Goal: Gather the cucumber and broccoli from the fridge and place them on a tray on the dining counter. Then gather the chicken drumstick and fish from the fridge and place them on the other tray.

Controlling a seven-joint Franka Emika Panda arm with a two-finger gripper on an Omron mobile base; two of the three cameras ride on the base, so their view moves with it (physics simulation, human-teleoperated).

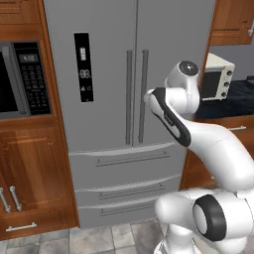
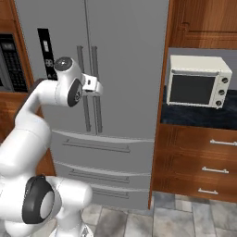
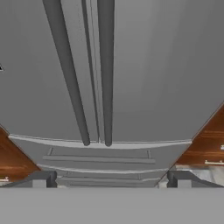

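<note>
Grey steel fills our sight ahead: the fridge (image 1: 124, 99) stands shut in front of us, its two long bar handles (image 3: 85, 74) running side by side down the middle seam, with drawer fronts (image 1: 129, 183) stacked below; in the hand view the handles rise straight up beyond the fingertips (image 3: 43, 179), which sit wide apart, one to each side of the seam and low against the drawer fronts; the jaws are fully released, holding nothing and touching nothing, with a clear gap between them and the doors; we see the gripper (image 2: 95, 84) in the right base view just in front of the handles, at about their mid height; the arm climbs from the base, bends at a raised elbow and reaches level toward the far doors; a microwave (image 1: 22, 79) sits in wood cabinetry to the left; a white toaster oven (image 2: 199, 86) rests on the dark counter (image 2: 199, 118) to the right.
</note>
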